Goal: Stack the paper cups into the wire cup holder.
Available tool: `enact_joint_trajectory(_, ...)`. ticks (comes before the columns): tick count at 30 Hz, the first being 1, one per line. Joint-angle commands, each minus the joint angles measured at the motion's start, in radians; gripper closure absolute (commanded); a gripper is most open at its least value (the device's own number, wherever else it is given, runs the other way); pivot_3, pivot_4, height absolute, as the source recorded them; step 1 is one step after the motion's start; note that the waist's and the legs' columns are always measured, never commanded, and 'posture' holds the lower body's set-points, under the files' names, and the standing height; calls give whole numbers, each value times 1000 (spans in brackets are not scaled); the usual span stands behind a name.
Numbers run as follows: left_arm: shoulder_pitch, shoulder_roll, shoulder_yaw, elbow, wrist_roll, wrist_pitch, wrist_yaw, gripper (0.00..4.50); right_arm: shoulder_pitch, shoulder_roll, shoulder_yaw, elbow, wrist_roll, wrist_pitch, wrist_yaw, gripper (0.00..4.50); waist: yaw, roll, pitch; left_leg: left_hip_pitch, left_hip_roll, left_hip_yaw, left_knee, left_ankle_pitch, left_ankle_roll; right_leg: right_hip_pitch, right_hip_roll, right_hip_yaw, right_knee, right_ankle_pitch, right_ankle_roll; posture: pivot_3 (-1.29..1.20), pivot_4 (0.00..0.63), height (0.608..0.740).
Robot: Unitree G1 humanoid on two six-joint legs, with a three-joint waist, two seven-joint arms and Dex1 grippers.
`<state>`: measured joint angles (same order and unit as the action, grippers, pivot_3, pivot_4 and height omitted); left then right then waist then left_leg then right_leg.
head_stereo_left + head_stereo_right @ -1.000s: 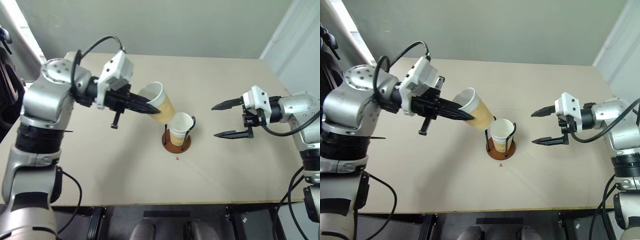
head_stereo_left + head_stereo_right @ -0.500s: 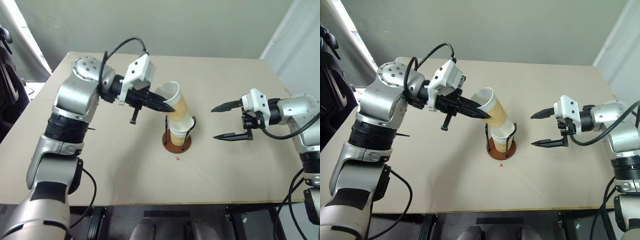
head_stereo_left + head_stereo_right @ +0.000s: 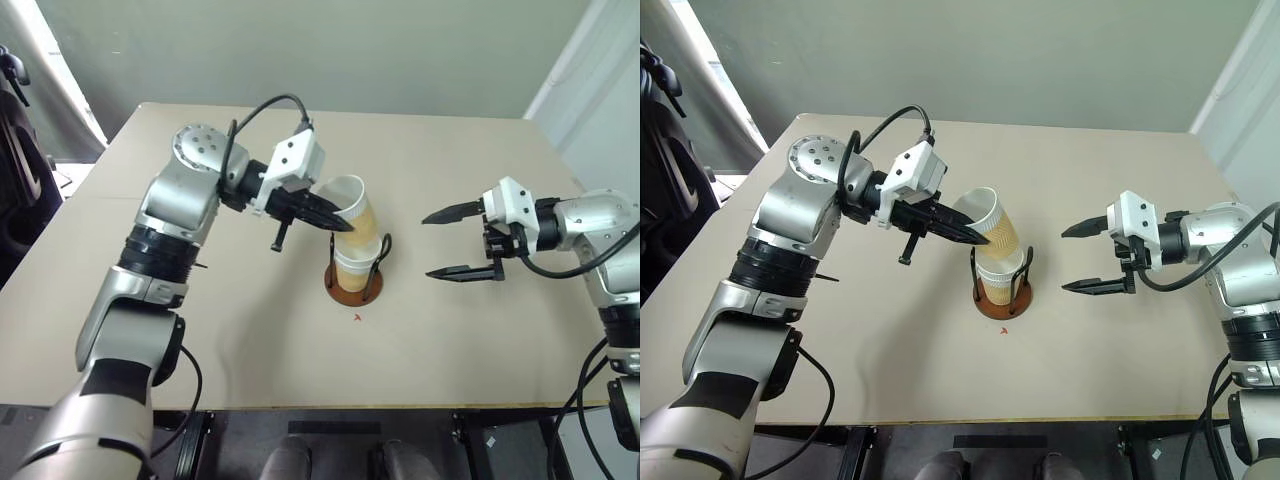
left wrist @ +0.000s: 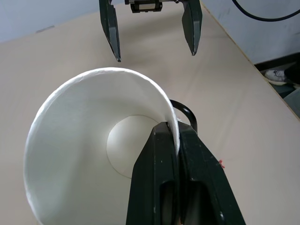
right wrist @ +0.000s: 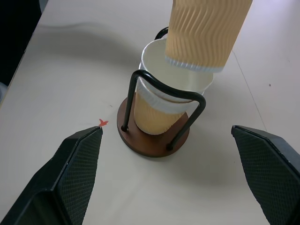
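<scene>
Pale beige worktop (image 3: 250,340) fills the space below me, with a grey wall behind it.

My left claw (image 3: 343,224) is clamped shut on the rim of a paper cup (image 3: 355,212), one black finger inside the white wall and one outside. That cup is tilted, its mouth leaning toward my left arm, and its narrow bottom end sits just at the mouth of a second paper cup (image 5: 157,112) standing upright in the wire cup holder (image 3: 354,281). From my right wrist view the held cup's ribbed tan-yellow side and white bottom edge overlap the lower cup's white rolled rim; I cannot tell whether it has gone in any deeper than that. The lower cup shows the same tan outside and white inside.

The holder is a round reddish-brown disc with two upright black wire loops, one on each side of the seated cup, reaching about to its rim. A small red mark (image 3: 355,317) lies on the worktop just beside the disc, on the side nearer me.

My right claw (image 3: 447,241) hangs well apart from the holder on my right side, its two black fingers spread wide, gripping nothing, pointing toward the holder.
</scene>
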<state>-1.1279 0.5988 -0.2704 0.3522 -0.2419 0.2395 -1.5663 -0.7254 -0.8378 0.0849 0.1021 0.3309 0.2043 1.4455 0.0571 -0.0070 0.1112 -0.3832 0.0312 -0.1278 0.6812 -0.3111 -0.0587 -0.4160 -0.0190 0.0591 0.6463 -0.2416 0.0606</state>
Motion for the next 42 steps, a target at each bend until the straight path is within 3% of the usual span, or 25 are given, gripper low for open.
enact_joint_trajectory(1, -31, -5, 0, -2, 6, -30, -39, 4453, -4, -23, -41, -36, 14, -4, -5, 0, 0, 0, 0, 0, 0, 0, 0, 0, 0, 0, 0, 0, 0, 0, 0, 0, 150, 740)
enact_joint_trajectory(11, -112, 51, -169, 93, 10, -204, -48, 4453, -5, -31, -37, -36, 10, -5, -7, 0, 1, 0, 0, 0, 0, 0, 0, 0, 0, 0, 0, 0, 0, 0, 0, 0, 150, 740)
enact_joint_trajectory(12, -132, 55, -191, 117, 10, -229, -48, 4280, -6, -32, -37, -36, 10, -4, -7, 0, 1, 0, 0, 0, 0, 0, 0, 0, 0, 0, 0, 0, 0, 0, 0, 0, 150, 740)
enact_joint_trajectory(15, -191, 55, -244, 178, -5, -276, -48, 3499, -6, -35, -36, -36, 9, -2, -7, 0, 1, 0, 0, 0, 0, 0, 0, 0, 1, 0, 0, 0, -1, 0, 0, 0, 150, 740)
enact_joint_trajectory(24, -226, 30, -278, 196, -93, -256, -48, 185, -1, -39, -34, -41, 9, 14, -15, 0, 2, 0, 0, -1, 0, 1, 0, -1, 2, 0, 0, 0, -1, 0, 0, 0, 150, 740)
enact_joint_trajectory(25, -224, 32, -272, 195, -98, -252, -48, 42, -1, -39, -34, -41, 9, 17, -16, 0, 2, 0, 0, -1, 0, 1, 0, -1, 2, 0, 0, 0, -1, 0, 0, 0, 150, 740)
enact_joint_trajectory(31, -165, 29, -96, 166, -121, -122, 26, 42, -4, -13, -37, -40, -7, 83, -116, 0, 1, 0, 0, -1, 0, 2, 0, -1, 2, 0, 0, 0, -1, 0, 1, 0, 150, 740)
enact_joint_trajectory(42, 178, 34, 230, -152, -131, 152, 512, 42, 59, 58, -77, -33, -95, 214, -475, 0, 4, 0, 0, 0, 0, 3, 1, -1, 2, 0, 0, 0, -1, 1, 1, 0, 150, 740)
